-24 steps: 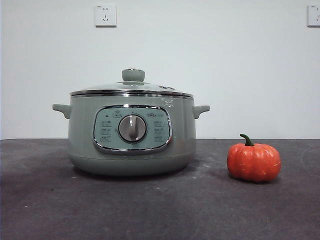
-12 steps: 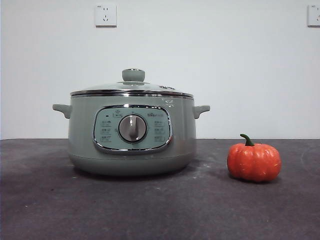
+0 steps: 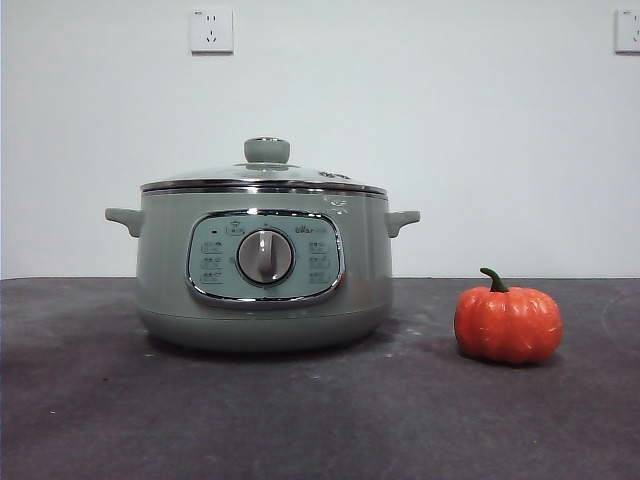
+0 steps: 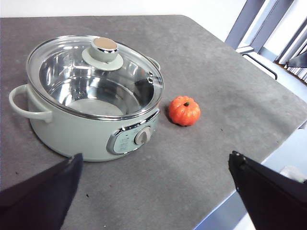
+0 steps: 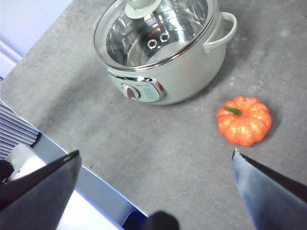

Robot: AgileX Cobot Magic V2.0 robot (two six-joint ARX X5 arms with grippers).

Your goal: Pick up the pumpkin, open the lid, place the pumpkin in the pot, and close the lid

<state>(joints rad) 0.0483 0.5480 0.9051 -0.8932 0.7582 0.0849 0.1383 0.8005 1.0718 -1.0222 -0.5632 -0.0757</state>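
1. Sitting on the dark grey table: the pot, pale sage-green, with its chrome-framed panel and round silver dial facing the front camera.
2. Resting closed on the pot: the lid, clear glass with a chrome rim, its sage-green knob pointing straight up.
3. Showing through the glass in both wrist views: the pot's shiny steel inside, holding nothing.
4. Standing upright on the table beside the pot, on the right in the front view: the pumpkin, orange-red and ribbed, curved green stem on top, apart from the pot with bare table between them.
5. Lying nearer the dial side of the pot than its back, as seen in the left wrist view: the pumpkin, close to the pot but not touching it.
6. Hovering high above the table, well away from everything: the left gripper, jaws spread wide apart and holding nothing, looking down on lid and pumpkin alike.
7. Hanging likewise high over the table's near edge: the right gripper, jaws wide apart and gripping nothing, with the pumpkin near one jaw's side of the view and the pot and lid farther off.
8. Staying out of the front view altogether: both arms.
9. Showing on the white wall behind: a socket above the pot, and another at the edge.
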